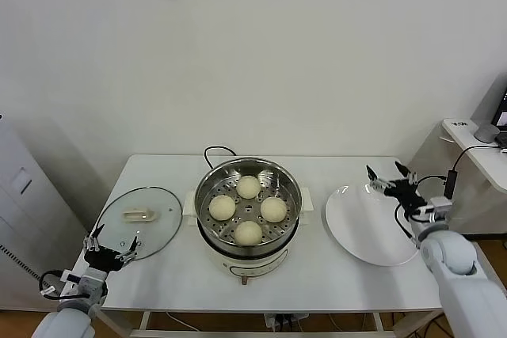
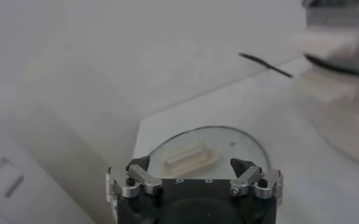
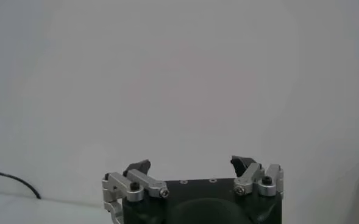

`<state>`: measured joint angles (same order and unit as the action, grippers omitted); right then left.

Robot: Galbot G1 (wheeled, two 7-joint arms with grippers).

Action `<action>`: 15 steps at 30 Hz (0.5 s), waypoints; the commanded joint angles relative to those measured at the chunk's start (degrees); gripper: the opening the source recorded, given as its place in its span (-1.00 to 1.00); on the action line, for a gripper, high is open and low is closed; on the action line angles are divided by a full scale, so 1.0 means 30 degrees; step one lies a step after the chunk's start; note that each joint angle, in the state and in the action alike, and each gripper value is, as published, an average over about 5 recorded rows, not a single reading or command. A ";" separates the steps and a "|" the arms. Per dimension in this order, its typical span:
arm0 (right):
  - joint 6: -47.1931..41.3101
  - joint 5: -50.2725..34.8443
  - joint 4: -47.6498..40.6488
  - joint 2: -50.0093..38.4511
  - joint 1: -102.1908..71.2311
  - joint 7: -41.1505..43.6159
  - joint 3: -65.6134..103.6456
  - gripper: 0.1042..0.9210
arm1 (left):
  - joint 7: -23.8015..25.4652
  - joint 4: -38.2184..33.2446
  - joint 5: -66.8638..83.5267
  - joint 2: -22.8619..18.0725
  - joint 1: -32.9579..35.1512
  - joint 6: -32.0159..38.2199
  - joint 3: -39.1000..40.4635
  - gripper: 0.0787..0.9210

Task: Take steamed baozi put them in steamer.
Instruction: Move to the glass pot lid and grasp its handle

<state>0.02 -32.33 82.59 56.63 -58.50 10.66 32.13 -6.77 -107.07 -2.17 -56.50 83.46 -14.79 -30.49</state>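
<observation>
- Nearest the head camera, the left tool (image 1: 111,248) hangs over the near left corner of the tabletop (image 1: 166,282), its fingers spread wide with nothing between them.
- One glass lid (image 1: 138,222) lies flat just ahead of that tool; in the left wrist view the lid's (image 2: 206,149) white handle (image 2: 190,157) shows beyond the open fingertips.
- One steamer (image 1: 248,210) stands at the tabletop's middle, well apart from the left tool on its inner side, and about as far from the right tool.
- Four steamed baozi (image 1: 248,187) sit on the steamer's perforated tray in a diamond: one far, one near, one to each side, none touching a tool.
- One white plate (image 1: 366,225) lies between the steamer and the right tool, flat on the tabletop near its right edge.
- Right tool (image 1: 390,177) is raised above the plate's far outer rim, fingers wide apart and holding nothing; its forearm reaches in from the lower right.
- Right wrist view shows the open fingertips (image 3: 138,167) against a bare wall.
- One black cord (image 1: 218,150) loops behind the steamer.
</observation>
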 commanded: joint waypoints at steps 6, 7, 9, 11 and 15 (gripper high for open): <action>0.1260 0.0906 -0.0856 0.2749 -0.2132 0.1035 0.2012 0.76 | -0.1727 0.5437 -1.8578 -0.1156 -0.1718 0.7729 -0.0492 0.77; 0.1269 0.0910 -0.0903 0.2777 -0.2091 0.1050 0.2012 0.76 | -0.2083 0.5745 -1.9828 -0.1317 -0.1879 0.7997 -0.0576 0.77; 0.1285 0.0927 -0.0959 0.2783 -0.2018 0.1079 0.2016 0.76 | -0.2689 0.6311 -2.1826 -0.1622 -0.2236 0.8380 -0.0653 0.77; 0.1299 0.0950 -0.0989 0.2781 -0.1956 0.1109 0.2021 0.76 | -0.3103 0.6866 -2.3244 -0.1930 -0.2629 0.8656 -0.0686 0.77; 0.1370 0.1102 -0.0997 0.2776 -0.1925 0.1256 0.2017 0.76 | -0.3463 0.7932 -2.4846 -0.2314 -0.3431 0.9159 -0.0694 0.77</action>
<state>3.24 -29.84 80.13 63.02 -62.87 13.56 36.75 -12.18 -92.86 -47.91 -60.61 77.94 3.97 -32.13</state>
